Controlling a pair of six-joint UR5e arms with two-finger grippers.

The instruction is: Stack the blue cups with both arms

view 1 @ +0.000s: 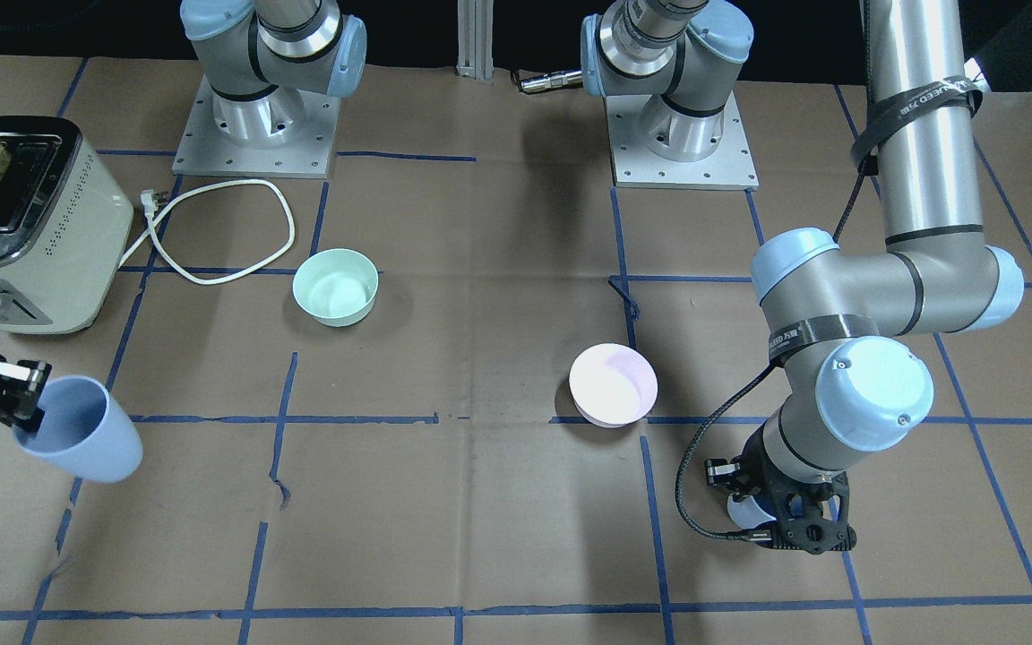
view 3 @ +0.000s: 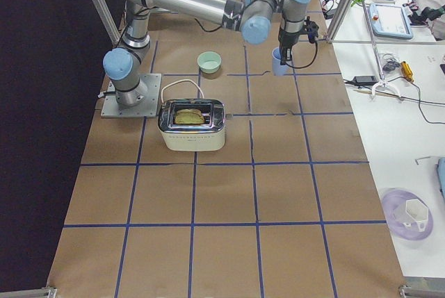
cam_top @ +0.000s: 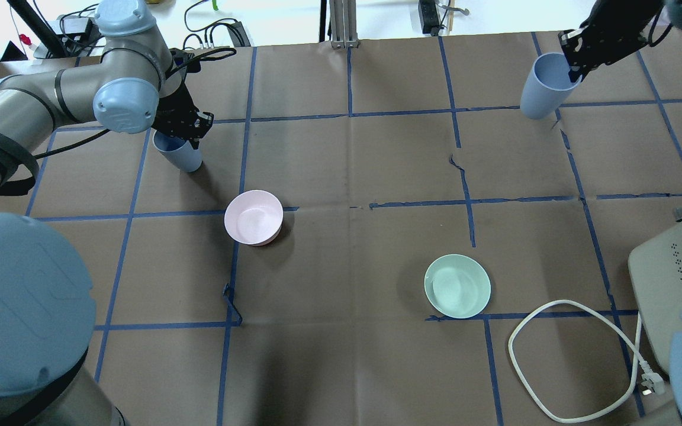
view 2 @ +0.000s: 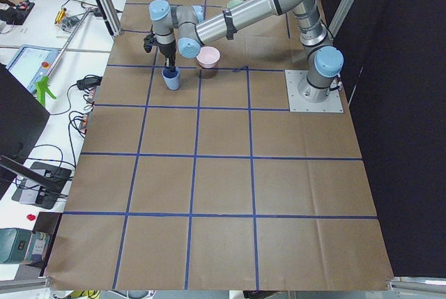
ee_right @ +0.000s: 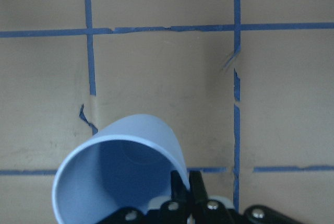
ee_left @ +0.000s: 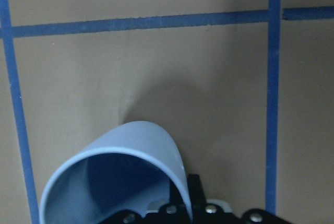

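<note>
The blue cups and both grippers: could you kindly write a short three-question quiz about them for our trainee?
1. True or false: the left cup, at the left gripper, is already nested in the right cup, at the right gripper.
2. Where does each gripper pinch its cup? A: the rim. B: the base. C: around the whole body.
3. Fill in: the bowl nearest the left cup is pale ____.
Key: 1 false; 2 A; 3 pink.
</note>
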